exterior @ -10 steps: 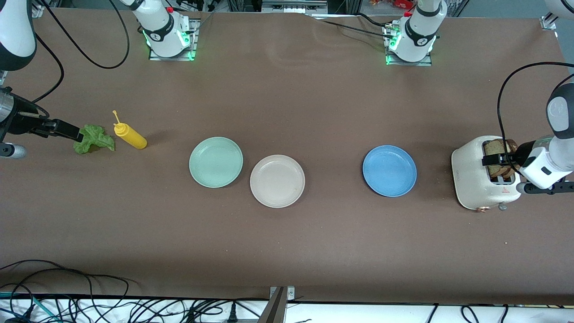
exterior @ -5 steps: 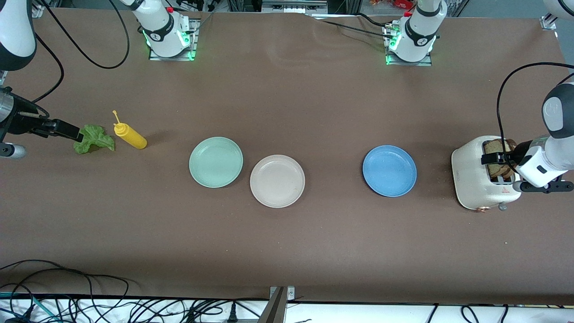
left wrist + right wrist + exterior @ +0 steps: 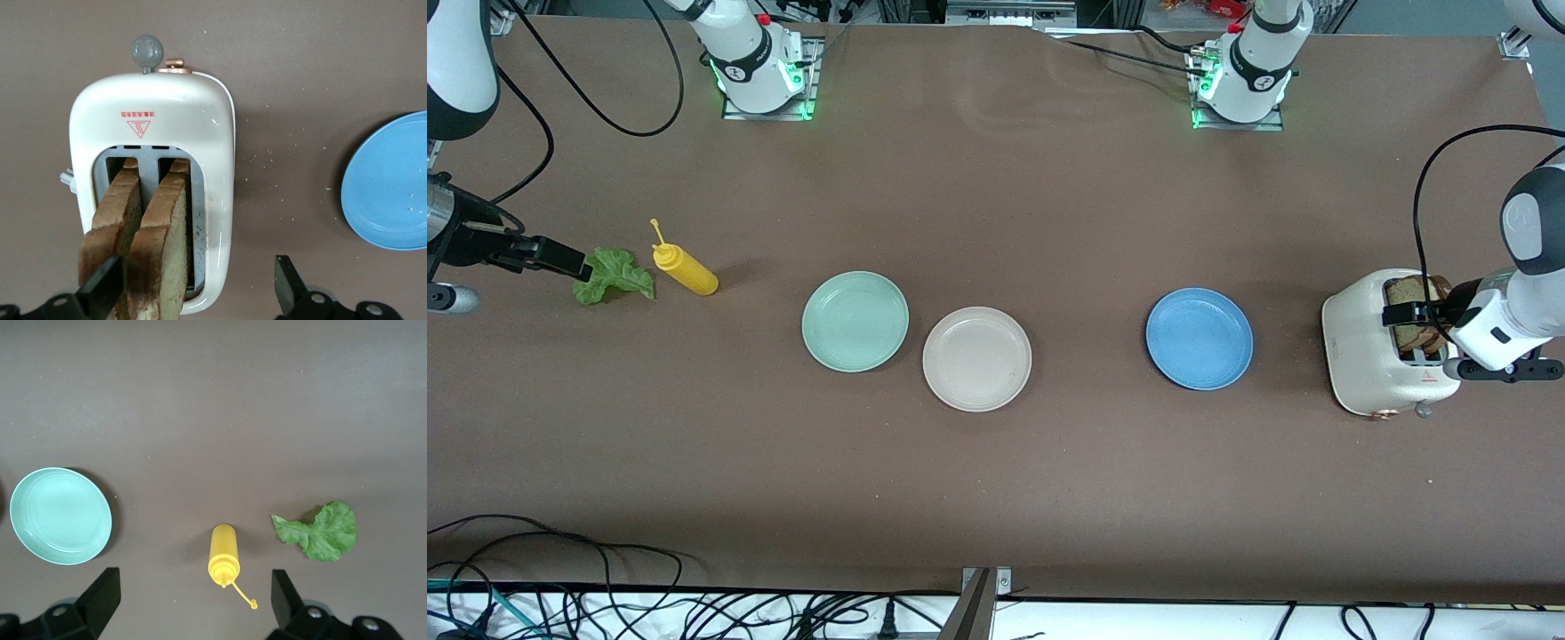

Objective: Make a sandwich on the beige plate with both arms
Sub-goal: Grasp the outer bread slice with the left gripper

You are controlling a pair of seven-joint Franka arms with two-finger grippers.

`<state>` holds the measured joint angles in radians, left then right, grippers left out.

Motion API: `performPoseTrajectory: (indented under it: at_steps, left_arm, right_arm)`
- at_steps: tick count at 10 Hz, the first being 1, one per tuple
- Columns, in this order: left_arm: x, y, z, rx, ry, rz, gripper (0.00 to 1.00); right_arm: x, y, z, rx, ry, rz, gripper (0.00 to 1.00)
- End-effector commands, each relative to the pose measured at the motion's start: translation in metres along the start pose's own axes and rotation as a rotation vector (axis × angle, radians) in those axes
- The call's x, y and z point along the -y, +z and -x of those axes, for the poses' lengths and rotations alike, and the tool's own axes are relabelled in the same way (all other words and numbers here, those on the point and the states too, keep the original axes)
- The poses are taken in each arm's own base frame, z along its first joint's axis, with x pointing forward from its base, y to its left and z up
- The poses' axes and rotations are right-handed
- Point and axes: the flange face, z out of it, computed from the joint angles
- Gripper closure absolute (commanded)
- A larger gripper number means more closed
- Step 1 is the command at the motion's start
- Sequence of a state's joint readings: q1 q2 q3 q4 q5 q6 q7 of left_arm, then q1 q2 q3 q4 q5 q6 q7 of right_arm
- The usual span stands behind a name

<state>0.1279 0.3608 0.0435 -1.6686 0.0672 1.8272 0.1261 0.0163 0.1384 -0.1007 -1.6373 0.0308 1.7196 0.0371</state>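
1. Nearest to the front camera lies the beige plate (image 3: 976, 358), in the middle of the table, with nothing on it.
2. A little farther is the mint-green plate (image 3: 855, 321), just beside the beige one, toward my right arm's end. The blue plate (image 3: 1199, 338) lies well apart, toward my left arm's end.
3. At my left arm's end stands the white toaster (image 3: 1371, 356) with two bread slices (image 3: 143, 240) upright in its slots; their tops stick out above the slots.
4. My left gripper (image 3: 193, 290) hangs over the toaster. Its jaws are wide open. In the left wrist view one finger (image 3: 103, 288) is over one slice and the second finger is well apart over the table, so only the other slice lies clearly between them. I cannot tell if the finger touches the bread.
5. At my right arm's end the lettuce leaf (image 3: 614, 275) lies flat on the table, and the yellow mustard bottle (image 3: 684, 268) lies on its side just beside it, between the leaf and the mint-green plate.
6. My right gripper (image 3: 193, 607) is up over this end of the table, close to the leaf. Its jaws are wide open and hold nothing.
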Motion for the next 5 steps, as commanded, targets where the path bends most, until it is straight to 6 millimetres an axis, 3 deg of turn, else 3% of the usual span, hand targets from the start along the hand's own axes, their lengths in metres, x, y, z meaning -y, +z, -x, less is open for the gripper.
performPoseTrajectory:
  at_steps: [1,3,5]
  left_arm:
    - [0.0064,0.0096,0.0143,-0.029,0.019,-0.019,0.02]
    - [0.0107,0.0146,0.0201,-0.042,0.014,-0.018,0.13]
    - [0.0107,0.0129,0.0208,-0.043,0.019,-0.019,0.49]
  right_arm:
    - [-0.0014,-0.0014,0.0015,-0.003,-0.001,-0.018,0.0]
    - [-0.0022,-0.0013,0.0016,-0.002,0.001,-0.02,0.0]
    - [-0.0022,-0.0004,0.0013,0.0,0.001,-0.019,0.0]
